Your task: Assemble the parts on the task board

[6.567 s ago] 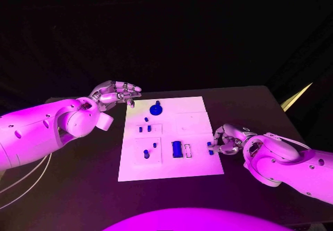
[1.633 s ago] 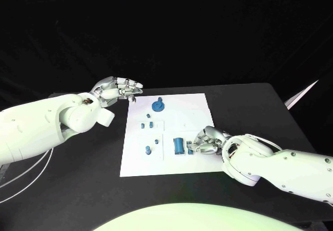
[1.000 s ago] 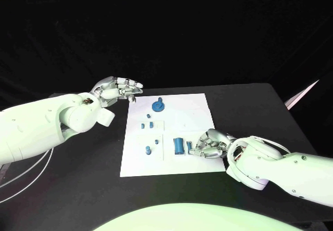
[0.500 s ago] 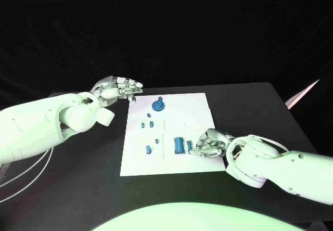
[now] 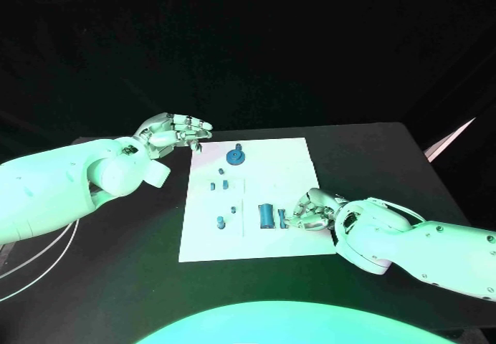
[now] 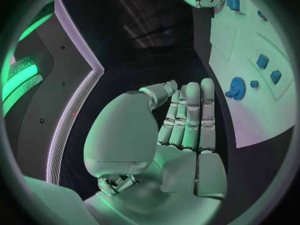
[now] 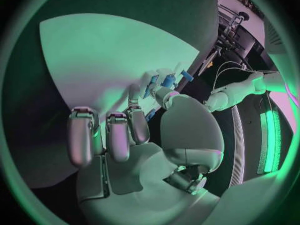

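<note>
I'm working in a robotics lab, by the look of it: a black table [image 5: 383, 165] wrapped in dark drapes, a white task board [image 5: 279, 161] laid out as a test rig, cabling and equipment racks [image 7: 228, 22] glimpsed past my right wrist.

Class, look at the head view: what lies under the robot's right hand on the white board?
The right hand rests over the white task board, beside the blue cylinder part. Its fingertips are at a narrow blue part that stays in view.
</note>
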`<move>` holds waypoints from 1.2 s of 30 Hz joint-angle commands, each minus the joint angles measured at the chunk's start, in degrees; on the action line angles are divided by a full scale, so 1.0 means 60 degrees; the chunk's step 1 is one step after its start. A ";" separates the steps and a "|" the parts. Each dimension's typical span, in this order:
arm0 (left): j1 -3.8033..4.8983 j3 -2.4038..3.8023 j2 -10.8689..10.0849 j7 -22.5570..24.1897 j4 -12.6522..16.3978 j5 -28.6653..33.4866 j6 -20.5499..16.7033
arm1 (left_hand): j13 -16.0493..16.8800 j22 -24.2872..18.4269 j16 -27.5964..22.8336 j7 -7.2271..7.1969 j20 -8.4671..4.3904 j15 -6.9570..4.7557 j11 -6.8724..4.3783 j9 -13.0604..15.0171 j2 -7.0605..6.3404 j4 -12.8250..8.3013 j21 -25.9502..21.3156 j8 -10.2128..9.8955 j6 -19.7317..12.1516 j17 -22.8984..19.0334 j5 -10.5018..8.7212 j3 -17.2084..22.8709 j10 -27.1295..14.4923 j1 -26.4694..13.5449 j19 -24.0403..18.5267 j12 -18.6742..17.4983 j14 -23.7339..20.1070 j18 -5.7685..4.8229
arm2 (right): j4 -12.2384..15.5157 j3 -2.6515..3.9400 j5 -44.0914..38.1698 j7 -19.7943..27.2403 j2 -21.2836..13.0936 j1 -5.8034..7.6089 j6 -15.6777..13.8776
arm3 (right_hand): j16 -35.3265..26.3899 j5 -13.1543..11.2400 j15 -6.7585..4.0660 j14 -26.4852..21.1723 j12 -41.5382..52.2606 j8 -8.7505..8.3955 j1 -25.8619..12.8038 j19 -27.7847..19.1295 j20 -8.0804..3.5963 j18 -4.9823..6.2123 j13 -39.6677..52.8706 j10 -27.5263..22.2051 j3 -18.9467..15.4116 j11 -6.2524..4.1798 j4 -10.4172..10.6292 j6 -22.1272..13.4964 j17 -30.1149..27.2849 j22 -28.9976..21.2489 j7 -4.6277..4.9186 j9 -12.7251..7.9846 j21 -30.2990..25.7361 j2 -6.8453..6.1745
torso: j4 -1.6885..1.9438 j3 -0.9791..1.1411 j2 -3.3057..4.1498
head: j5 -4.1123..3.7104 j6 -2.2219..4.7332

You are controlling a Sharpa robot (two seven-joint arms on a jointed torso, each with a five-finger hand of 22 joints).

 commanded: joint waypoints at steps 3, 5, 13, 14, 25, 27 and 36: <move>0.0003 0.0005 0.0013 0.0023 0.0012 0.0000 0.0003 | 0.0078 -0.0075 -0.0087 0.0040 0.0000 -0.0009 0.0019 -0.0142 0.0098 0.0134 -0.0102 0.0244 -0.0074 -0.0092 0.0138 -0.0023 -0.0178 -0.0215 0.0151 0.0108 -0.0043 0.0059 | 0.0039 -0.0001 -0.0068 0.0033 0.0010 -0.0011 -0.0072 | 0.0071 0.0033 -0.0054 0.0792 0.0172 -0.0030 0.0111 0.0910 -0.0077 -0.0163 0.1538 0.0253 -0.0026 -0.0090 -0.0083 0.0017 0.2029 0.2369 0.0018 -0.0016 0.0165 -0.0054 | -0.0013 0.0010 -0.0025 | 0.0021 -0.0001; 0.0003 0.0005 0.0014 0.0024 0.0011 0.0000 0.0005 | 0.0078 -0.0075 -0.0087 0.0040 0.0000 -0.0009 0.0019 -0.0142 0.0098 0.0134 -0.0102 0.0244 -0.0074 -0.0092 0.0138 -0.0023 -0.0178 -0.0215 0.0151 0.0108 -0.0043 0.0059 | 0.0067 -0.0001 -0.0076 0.0056 -0.0001 -0.0011 -0.0118 | 0.0070 0.0037 -0.0054 0.0792 0.0170 -0.0031 0.0111 0.0907 -0.0077 -0.0159 0.1537 0.0252 -0.0028 -0.0089 -0.0082 0.0018 0.2027 0.2365 0.0020 -0.0016 0.0146 -0.0054 | -0.0005 0.0005 -0.0019 | 0.0018 0.0001; 0.0000 -0.0001 0.0028 0.0050 -0.0012 0.0032 -0.0018 | 0.0078 -0.0075 -0.0087 0.0040 0.0000 -0.0009 0.0019 -0.0142 0.0098 0.0134 -0.0102 0.0244 -0.0074 -0.0092 0.0138 -0.0023 -0.0178 -0.0215 0.0151 0.0108 -0.0043 0.0059 | 0.0358 0.0041 0.0217 0.0759 -0.0259 0.0033 -0.0849 | 0.0031 0.0078 -0.0036 0.0778 0.0002 -0.0092 0.0000 0.0879 -0.0071 -0.0134 0.1454 0.0177 -0.0188 -0.0057 0.0017 -0.0051 0.1971 0.2330 0.0061 -0.0038 0.0003 -0.0150 | -0.0024 -0.0018 -0.0046 | 0.0007 0.0088; 0.0000 -0.0003 0.0029 0.0058 -0.0013 0.0050 -0.0028 | 0.0078 -0.0075 -0.0087 0.0040 0.0000 -0.0009 0.0019 -0.0142 0.0098 0.0134 -0.0102 0.0244 -0.0074 -0.0092 0.0138 -0.0023 -0.0178 -0.0215 0.0151 0.0108 -0.0043 0.0059 | 0.0365 0.0049 0.0349 0.0959 -0.0287 0.0056 -0.0973 | 0.0013 0.0087 -0.0030 0.0771 -0.0051 -0.0106 0.0001 0.0866 -0.0068 -0.0123 0.1427 0.0151 -0.0205 -0.0050 0.0022 -0.0074 0.1943 0.2314 0.0070 -0.0042 -0.0061 -0.0160 | -0.0030 -0.0022 -0.0051 | 0.0000 0.0111; -0.0210 -0.0023 0.0222 0.0631 -0.0176 0.0537 -0.0580 | -0.0033 -0.0957 -0.1433 0.0134 0.0306 0.0283 0.0144 -0.0233 -0.0150 0.0586 -0.1638 0.0311 -0.0542 -0.0706 0.0050 -0.0380 -0.0445 -0.0625 -0.0709 0.0046 -0.1381 0.0014 | -0.1294 0.0130 0.5553 0.5398 -0.0038 0.0726 -0.1506 | -0.2249 0.0272 0.0468 -0.0245 -0.4063 -0.0734 0.1008 -0.0710 0.0367 0.0814 -0.0741 -0.2384 -0.0137 0.0521 -0.0291 -0.1360 -0.0683 0.0559 0.0687 -0.0117 -0.6170 -0.0001 | -0.0192 -0.0219 -0.0390 | -0.0006 0.0695; -0.0272 -0.0023 0.0319 0.0811 -0.0271 0.0690 -0.0743 | -0.0206 -0.1557 -0.2318 0.0151 0.0489 0.0420 0.0206 -0.0259 -0.0228 0.0742 -0.2538 0.0373 -0.0723 -0.1139 0.0034 -0.0526 -0.0513 -0.0633 -0.0894 -0.0089 -0.1701 0.0016 | -0.1824 0.0156 0.6577 0.5972 0.0126 0.0839 -0.1350 | -0.4552 0.0331 0.0603 -0.1493 -0.5941 -0.0768 0.1242 -0.1508 0.0532 0.1150 -0.1961 -0.3694 -0.0027 0.0673 -0.0441 -0.1678 -0.2893 -0.0531 0.0829 -0.0123 -0.8976 0.0014 | -0.0195 -0.0239 -0.0448 | -0.0017 0.0852; -0.0464 -0.0020 0.1022 0.1586 -0.1193 0.1565 -0.1365 | -0.1357 -0.4424 -0.6696 -0.0220 0.1258 0.1053 0.0632 -0.0657 -0.0288 0.1325 -0.6514 0.0543 -0.1333 -0.2364 0.0017 -0.1011 -0.0465 -0.0349 -0.1285 -0.1438 -0.2401 -0.0015 | -0.4505 0.0351 0.9414 0.7852 0.1229 0.1088 -0.0295 | -0.8917 0.0138 0.1261 -0.3712 -0.8643 -0.1233 0.1623 -0.3098 0.1188 0.1374 -0.5405 -0.5092 0.0554 0.1249 -0.0543 -0.2428 -0.5431 -0.3985 0.1313 -0.0976 -1.3137 0.0026 | -0.0174 -0.0272 -0.0738 | 0.0039 0.1831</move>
